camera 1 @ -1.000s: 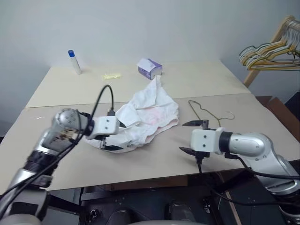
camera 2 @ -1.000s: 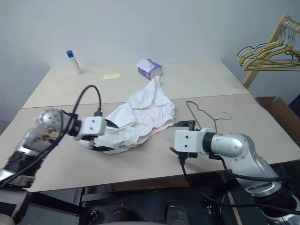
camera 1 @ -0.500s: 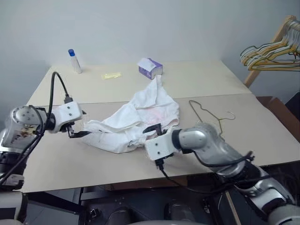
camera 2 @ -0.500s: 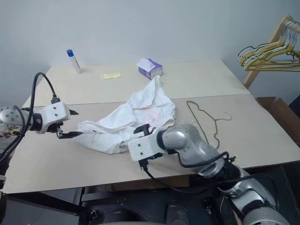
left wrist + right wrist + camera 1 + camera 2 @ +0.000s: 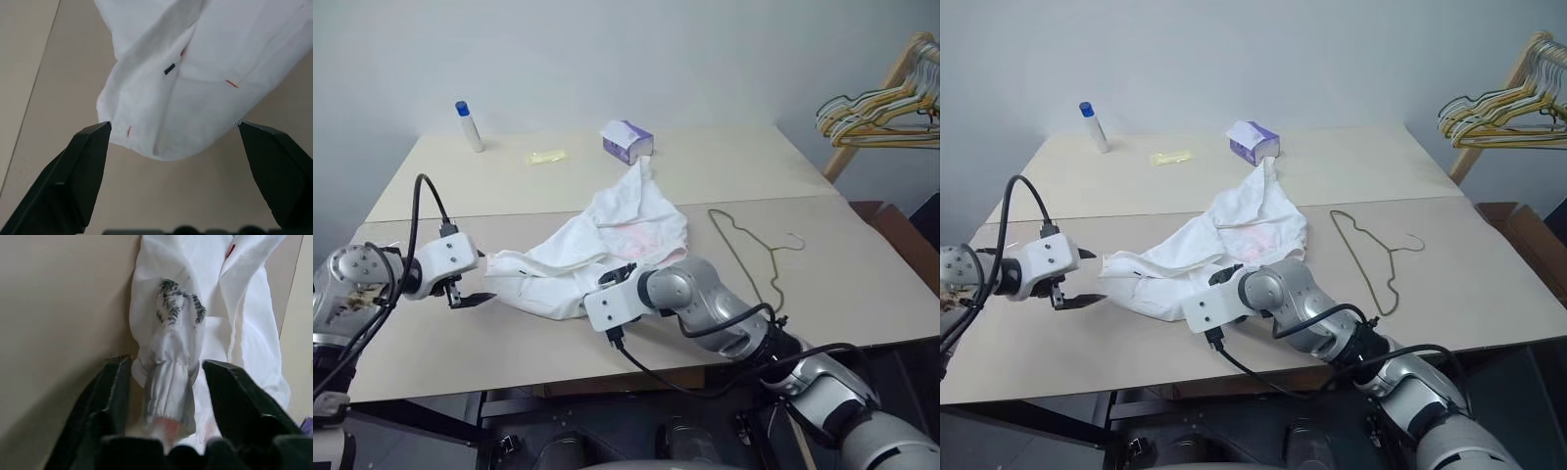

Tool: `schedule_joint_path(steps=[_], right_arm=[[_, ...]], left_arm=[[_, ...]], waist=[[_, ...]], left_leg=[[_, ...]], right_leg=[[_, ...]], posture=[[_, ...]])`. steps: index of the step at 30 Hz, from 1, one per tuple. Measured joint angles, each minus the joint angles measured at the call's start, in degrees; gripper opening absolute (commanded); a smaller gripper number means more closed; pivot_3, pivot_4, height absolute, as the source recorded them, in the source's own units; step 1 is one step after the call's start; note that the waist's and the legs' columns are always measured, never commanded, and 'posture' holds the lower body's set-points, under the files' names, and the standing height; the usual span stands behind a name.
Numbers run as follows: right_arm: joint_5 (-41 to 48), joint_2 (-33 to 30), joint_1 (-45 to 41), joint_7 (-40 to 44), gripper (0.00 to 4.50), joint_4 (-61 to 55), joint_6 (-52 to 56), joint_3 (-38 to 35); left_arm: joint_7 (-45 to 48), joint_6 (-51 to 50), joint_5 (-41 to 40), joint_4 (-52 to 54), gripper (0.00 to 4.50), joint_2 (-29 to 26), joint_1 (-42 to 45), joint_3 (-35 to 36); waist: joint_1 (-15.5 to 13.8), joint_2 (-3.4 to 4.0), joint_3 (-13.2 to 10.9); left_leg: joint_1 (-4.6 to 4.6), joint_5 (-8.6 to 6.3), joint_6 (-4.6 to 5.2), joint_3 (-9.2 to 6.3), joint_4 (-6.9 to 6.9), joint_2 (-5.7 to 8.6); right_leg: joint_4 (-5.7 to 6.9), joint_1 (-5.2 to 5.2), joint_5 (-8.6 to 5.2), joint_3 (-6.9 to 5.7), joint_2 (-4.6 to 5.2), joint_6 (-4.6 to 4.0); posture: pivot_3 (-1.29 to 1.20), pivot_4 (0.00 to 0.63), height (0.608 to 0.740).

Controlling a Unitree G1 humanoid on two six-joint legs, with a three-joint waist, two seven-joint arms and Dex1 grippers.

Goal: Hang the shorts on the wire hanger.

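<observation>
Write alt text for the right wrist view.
Two black fingers of the right gripper straddle the gathered waistband of the white thin-fabric shorts, which stretch away across the beige table. The jaws are partly closed, with gaps beside the fabric.

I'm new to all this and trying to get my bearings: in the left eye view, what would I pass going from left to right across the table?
Left gripper → shorts → wire hanger → the bunch of hangers on the wooden rack beyond the table's right edge.
</observation>
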State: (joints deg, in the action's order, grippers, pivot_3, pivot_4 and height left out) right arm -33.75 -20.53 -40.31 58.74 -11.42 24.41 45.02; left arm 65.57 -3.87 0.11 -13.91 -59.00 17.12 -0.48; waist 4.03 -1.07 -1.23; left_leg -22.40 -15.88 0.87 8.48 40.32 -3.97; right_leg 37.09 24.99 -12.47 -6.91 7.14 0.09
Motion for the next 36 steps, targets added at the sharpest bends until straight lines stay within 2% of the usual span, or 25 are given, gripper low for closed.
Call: schedule_joint_path(steps=[5,9,15,20,26,36], right_arm=[[-2.01,0.05,0.57,0.11,0.04,0.27,-0.01,0.04],[-2.3,-2.83,2.63,-0.11,0.01,-0.39,-1.88,-0.18],[-0.86,-11.95,8.17,-2.91,0.01,-4.75,-12.34,-4.85],[2.13,-16.75,12.01,-3.1,0.01,-6.35,-18.32,-9.31],[3.14,-19.7,14.0,-4.06,0.01,-5.65,-22.68,-12.85],[3.04,-18.05,14.13,-5.02,0.01,-2.7,-23.68,-14.93]], left_arm=[[0.28,0.49,-0.27,1.24,4.5,-1.09,-1.92,0.79],[1.77,5.0,-0.4,2.0,4.5,-1.58,-3.79,0.78],[3.27,16.37,2.66,-0.6,4.5,-2.2,-2.81,-1.96],[2.18,30.17,7.88,-11.03,4.5,-1.27,6.65,-6.87],[-14.02,59.47,27.1,-30.38,4.5,0.68,23.67,-16.69],[-9.8,78.7,29.14,-43.14,4.5,5.23,36.48,-27.99]], waist=[[-0.18,-0.03,0.02],[-0.3,-0.05,0.03],[-0.52,-0.05,0.03],[-0.6,-0.1,0.06],[-0.1,-0.16,0.11],[0.16,-0.19,0.11]], left_leg=[[-0.01,0.0,-0.01,0.0,0.0,0.0],[-0.01,-0.01,-0.02,0.01,0.0,0.0],[0.05,-0.02,-0.03,0.06,-0.02,0.0],[0.07,-0.02,-0.01,0.07,-0.02,0.0],[0.07,-0.06,0.06,0.11,-0.03,0.03],[0.06,-0.08,0.1,0.16,0.03,0.01]], right_leg=[[-0.02,0.01,-0.01,0.0,0.0,0.0],[-0.07,0.01,-0.01,0.0,0.01,-0.01],[-0.12,0.01,-0.04,0.02,0.01,-0.02],[-0.14,-0.04,-0.04,0.0,0.01,-0.03],[-0.24,-0.09,-0.02,-0.02,0.02,-0.05],[-0.17,-0.06,-0.03,0.01,0.04,-0.03]], posture=[[-0.03,0.0,0.74],[-0.03,0.0,0.74],[-0.05,0.0,0.74],[-0.07,0.0,0.74],[-0.1,0.0,0.74],[-0.12,0.0,0.74]])
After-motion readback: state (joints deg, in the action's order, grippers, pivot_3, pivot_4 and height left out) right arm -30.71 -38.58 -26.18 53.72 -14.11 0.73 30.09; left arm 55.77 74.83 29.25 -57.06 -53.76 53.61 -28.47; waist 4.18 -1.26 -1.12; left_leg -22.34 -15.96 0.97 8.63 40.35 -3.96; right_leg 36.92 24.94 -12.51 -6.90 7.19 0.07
